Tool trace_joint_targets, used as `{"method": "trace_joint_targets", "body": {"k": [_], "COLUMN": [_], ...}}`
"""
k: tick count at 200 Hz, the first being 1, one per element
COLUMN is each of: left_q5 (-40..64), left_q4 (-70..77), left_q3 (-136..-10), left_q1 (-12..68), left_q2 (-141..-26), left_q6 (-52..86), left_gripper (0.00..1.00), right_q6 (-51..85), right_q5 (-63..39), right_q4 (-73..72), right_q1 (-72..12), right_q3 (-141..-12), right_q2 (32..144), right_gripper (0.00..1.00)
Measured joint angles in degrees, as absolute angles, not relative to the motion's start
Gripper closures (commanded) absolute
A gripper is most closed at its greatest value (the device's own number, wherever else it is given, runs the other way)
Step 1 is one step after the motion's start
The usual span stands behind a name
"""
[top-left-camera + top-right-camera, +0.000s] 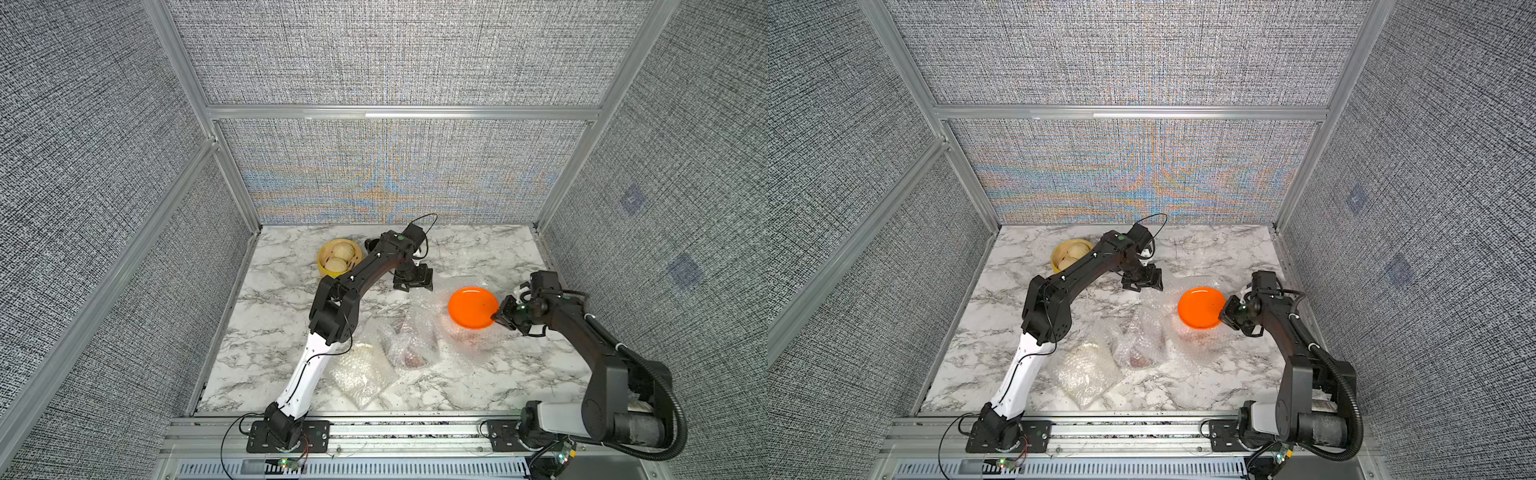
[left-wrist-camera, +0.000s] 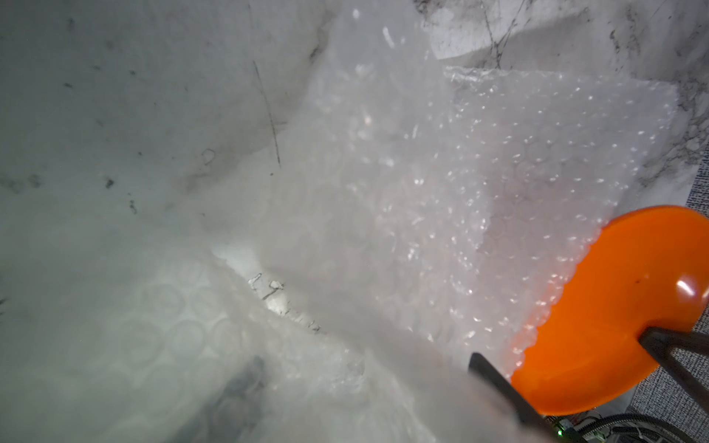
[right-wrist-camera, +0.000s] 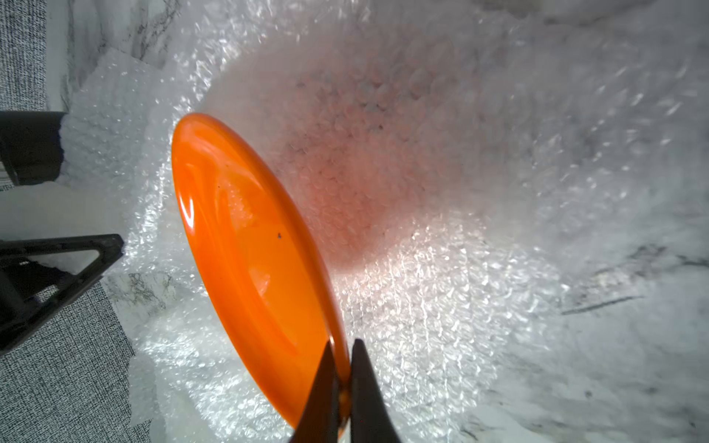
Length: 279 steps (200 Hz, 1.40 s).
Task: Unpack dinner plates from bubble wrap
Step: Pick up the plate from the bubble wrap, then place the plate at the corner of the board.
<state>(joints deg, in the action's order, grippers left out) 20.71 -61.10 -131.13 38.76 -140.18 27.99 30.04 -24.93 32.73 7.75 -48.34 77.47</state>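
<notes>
The bright orange dinner plate (image 1: 473, 307) (image 1: 1200, 307) hangs tilted above an opened sheet of bubble wrap (image 1: 478, 349) (image 3: 460, 268). My right gripper (image 1: 494, 316) (image 3: 343, 345) is shut on the plate's near rim. At the sheet's far edge my left gripper (image 1: 413, 286) (image 1: 1142, 286) stands open and low. Bubble wrap (image 2: 498, 153) lies blurred over its jaws, and only one dark finger (image 2: 498, 387) shows clearly. In front lie two wrapped bundles. One (image 1: 409, 347) shows a dark red shape inside. The other (image 1: 361, 374) looks whitish.
A yellow steamer basket (image 1: 338, 257) with pale buns stands at the back left, next to the left arm's forearm. Grey fabric walls close in the marble table (image 1: 266, 316) on three sides. A metal rail (image 1: 415, 432) runs along the front.
</notes>
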Motion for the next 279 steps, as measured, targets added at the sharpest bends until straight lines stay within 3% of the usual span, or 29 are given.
{"method": "trace_joint_targets", "body": {"k": [44,166,239,268,279], "left_q5": [20.73,21.63,22.94,23.42,23.57], "left_q4": [-61.63,-62.67,-64.31,-64.36,-64.36], "left_q3": [-131.13,-131.92,-136.75,-137.56,-137.56], "left_q1": [38.74,38.74,38.74,38.74,38.76], "left_q2": [-140.18,-140.88,-143.68,-144.27,-144.27], "left_q6": [26.98,26.55,26.94,27.11,27.24], "left_gripper": [0.19,0.19,0.19,0.19,0.19], "right_q6": [30.06,36.40,40.53,42.33,43.00], "right_q5": [-25.82,-26.83,-26.24,-26.15,-26.33], "right_q4": [32.42,21.17,17.80,17.34,17.19], "right_q1": [12.21,20.97,21.67,21.15,20.78], "right_q3": [-55.31,-75.05,-85.25,-89.76,-91.46], "right_q2": [81.38,110.28,122.54,126.34,127.63], "right_gripper": [0.99,0.98,0.96,0.90,0.81]}}
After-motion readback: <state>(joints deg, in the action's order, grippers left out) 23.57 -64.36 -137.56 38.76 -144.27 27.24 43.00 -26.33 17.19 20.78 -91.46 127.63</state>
